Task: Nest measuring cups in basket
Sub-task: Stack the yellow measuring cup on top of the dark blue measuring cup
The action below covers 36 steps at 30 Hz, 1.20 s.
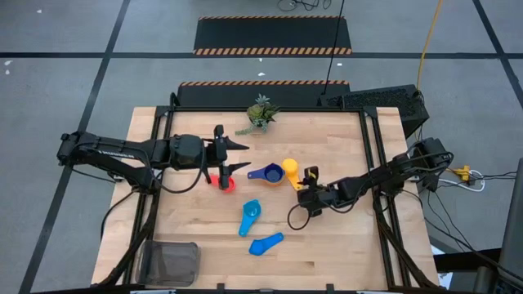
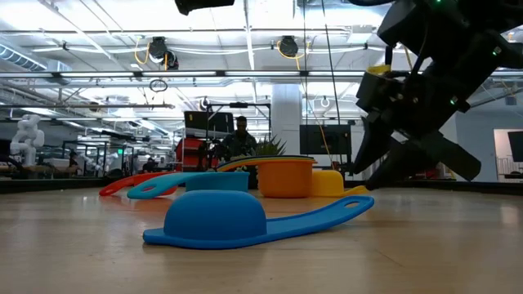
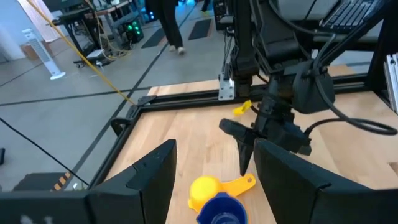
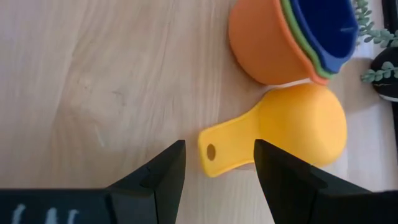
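A yellow measuring cup lies on the table, its handle pointing at my right gripper. That gripper is open and slants down, its fingers level with the handle's end on either side, touching nothing. Beside the yellow cup is a stack of orange, green and dark blue cups. Also on the table are a red cup, a light blue cup and a blue cup, the blue one mouth down. My left gripper hovers open and level above the red cup. The basket is at the near left corner.
A small green plant stands at the table's far edge, middle. Black frame rails run along the table's sides. Bare wood lies between the basket and the blue cups. A person stands in the room beyond the table.
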Tool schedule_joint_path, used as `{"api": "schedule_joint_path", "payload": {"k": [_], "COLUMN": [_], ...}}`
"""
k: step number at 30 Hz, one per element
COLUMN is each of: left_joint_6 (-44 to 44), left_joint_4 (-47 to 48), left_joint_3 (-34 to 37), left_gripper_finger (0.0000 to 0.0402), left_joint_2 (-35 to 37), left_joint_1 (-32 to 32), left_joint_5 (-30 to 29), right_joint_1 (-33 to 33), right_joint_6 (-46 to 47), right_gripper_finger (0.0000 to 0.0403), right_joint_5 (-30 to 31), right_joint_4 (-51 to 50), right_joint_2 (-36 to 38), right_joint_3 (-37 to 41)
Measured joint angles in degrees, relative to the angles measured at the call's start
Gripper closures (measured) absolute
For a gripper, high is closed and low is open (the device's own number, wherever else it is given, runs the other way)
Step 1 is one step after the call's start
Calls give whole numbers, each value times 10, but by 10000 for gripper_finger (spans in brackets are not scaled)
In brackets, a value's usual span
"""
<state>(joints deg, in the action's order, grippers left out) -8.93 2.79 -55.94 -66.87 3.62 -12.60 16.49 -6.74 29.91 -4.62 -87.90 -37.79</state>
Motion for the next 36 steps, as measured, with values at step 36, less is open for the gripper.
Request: {"api": "schedule_joint_path", "payload": {"k": [36], "left_joint_6": [4], "left_joint_4": [1], "left_joint_3": [0], "left_gripper_finger": [183], "left_joint_2": [0], "left_joint_1": [-10], "left_joint_5": [0], "right_joint_1": [-40], "right_joint_6": [-26], "right_gripper_finger": [285], "right_joint_5": [-45], "right_joint_4": [171], "right_joint_2": [0], "right_joint_3": [94]}}
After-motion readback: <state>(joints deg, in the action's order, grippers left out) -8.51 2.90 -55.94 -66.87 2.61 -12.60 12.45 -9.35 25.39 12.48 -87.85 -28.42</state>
